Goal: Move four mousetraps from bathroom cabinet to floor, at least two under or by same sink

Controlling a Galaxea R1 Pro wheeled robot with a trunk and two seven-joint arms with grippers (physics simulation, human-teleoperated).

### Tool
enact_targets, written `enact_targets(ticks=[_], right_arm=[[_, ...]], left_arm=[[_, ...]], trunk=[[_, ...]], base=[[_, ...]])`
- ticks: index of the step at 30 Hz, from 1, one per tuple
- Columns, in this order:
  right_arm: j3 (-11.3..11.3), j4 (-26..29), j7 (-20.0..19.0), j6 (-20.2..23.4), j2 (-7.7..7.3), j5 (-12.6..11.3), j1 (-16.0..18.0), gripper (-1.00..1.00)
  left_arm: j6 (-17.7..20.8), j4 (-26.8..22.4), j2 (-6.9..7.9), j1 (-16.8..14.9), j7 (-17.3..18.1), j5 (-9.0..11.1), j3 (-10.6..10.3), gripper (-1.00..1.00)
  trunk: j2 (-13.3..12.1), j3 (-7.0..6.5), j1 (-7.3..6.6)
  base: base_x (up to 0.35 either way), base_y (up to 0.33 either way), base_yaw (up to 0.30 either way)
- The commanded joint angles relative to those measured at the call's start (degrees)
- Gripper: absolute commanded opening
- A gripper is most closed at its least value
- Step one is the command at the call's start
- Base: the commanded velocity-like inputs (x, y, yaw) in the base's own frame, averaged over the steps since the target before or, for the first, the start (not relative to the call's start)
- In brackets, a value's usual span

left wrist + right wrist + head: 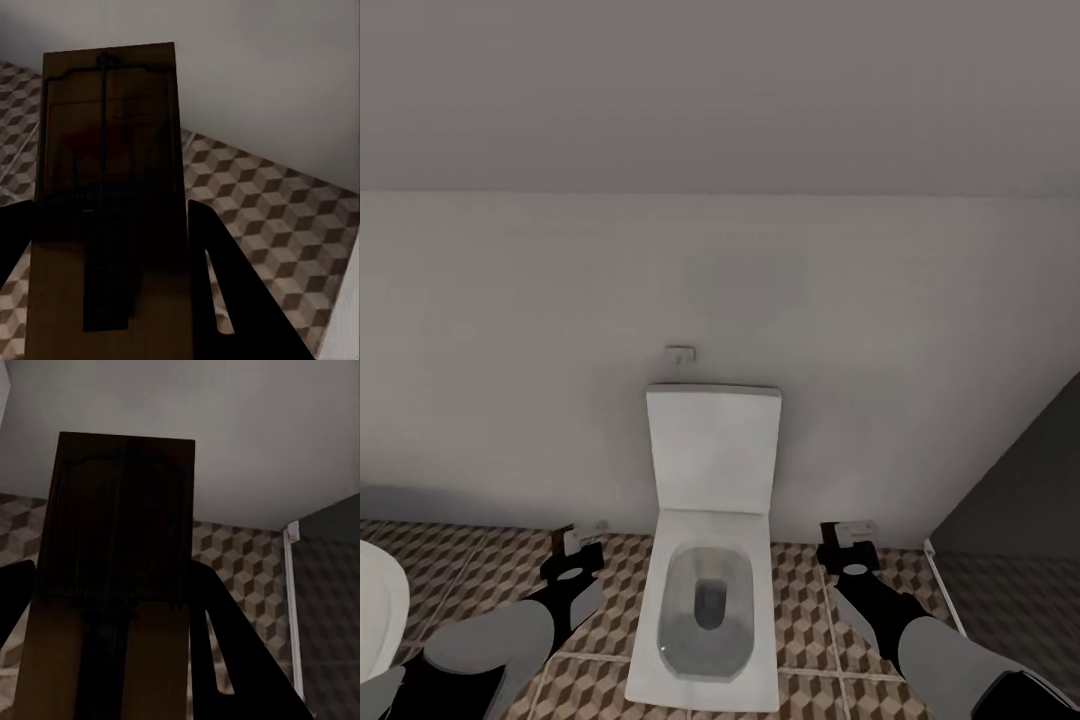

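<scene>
**Technician A:** Presently, what was each end effector doing?

**Technician B:** The left end effector (580, 545) was clamped on a mousetrap (105, 202). The left wrist view showed the board lying lengthwise between the two dark fingers (225, 285), its wire fittings facing the camera. The right end effector (847, 540) was clamped on a second mousetrap (116, 562) in the same manner.

**Technician A:** Where were the traps relative to the room?

**Technician B:** Both were held above the bathroom floor (800, 610), one on each side of a white toilet (705, 600) that stood against a pale wall (510, 350). A dark shower floor (326, 615) lay to the right, beyond a white threshold strip. The curved white edge of the sink showed at far left. The remaining two traps and the cabinet were outside the frames.

**Technician A:** Handling characteristics?

**Technician B:** Judged from appearance: light, rigid, flat boards. Thin wood offers little edge for the fingers, so the grip was best taken across the long edges near one end, as shown. The wire fittings looked the delicate part and should be kept clear of the pads. A flat, low release appeared advisable, since a light board could skid on smooth tile.
</scene>
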State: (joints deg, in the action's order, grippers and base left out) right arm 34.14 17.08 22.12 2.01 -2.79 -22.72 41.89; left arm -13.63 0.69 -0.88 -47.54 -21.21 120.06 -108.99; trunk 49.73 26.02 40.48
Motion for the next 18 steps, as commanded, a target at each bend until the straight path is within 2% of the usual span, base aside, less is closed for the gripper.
enact_targets(ticks=[1, 13, 18], right_arm=[[0.49, 0.13, 0.33, 0.09, -0.06, -0.59, 0.03, -1.0], [0.56, 0.1, 0.4, -0.03, 0.17, -0.98, -0.43, -1.0], [0.56, -0.15, 0.69, 0.31, 0.34, -1.22, -0.49, -1.0]], left_arm=[[-0.01, 0.02, 0.22, 0.09, -0.23, 0.32, -0.5, -1.0], [0.2, -0.25, 0.53, 0.44, -0.95, 0.27, -0.53, -1.0], [0.77, -0.68, -0.35, 0.43, -3.9, 0.21, -0.56, -1.0]], trunk=[[0.45, 0.24, 0.23], [5.26, 2.39, 2.86], [7.26, 3.29, 3.96]], base=[[0.0, 0.0, 0.0], [0.0, 0.0, 0.0], [0.0, 0.0, 0.0]])
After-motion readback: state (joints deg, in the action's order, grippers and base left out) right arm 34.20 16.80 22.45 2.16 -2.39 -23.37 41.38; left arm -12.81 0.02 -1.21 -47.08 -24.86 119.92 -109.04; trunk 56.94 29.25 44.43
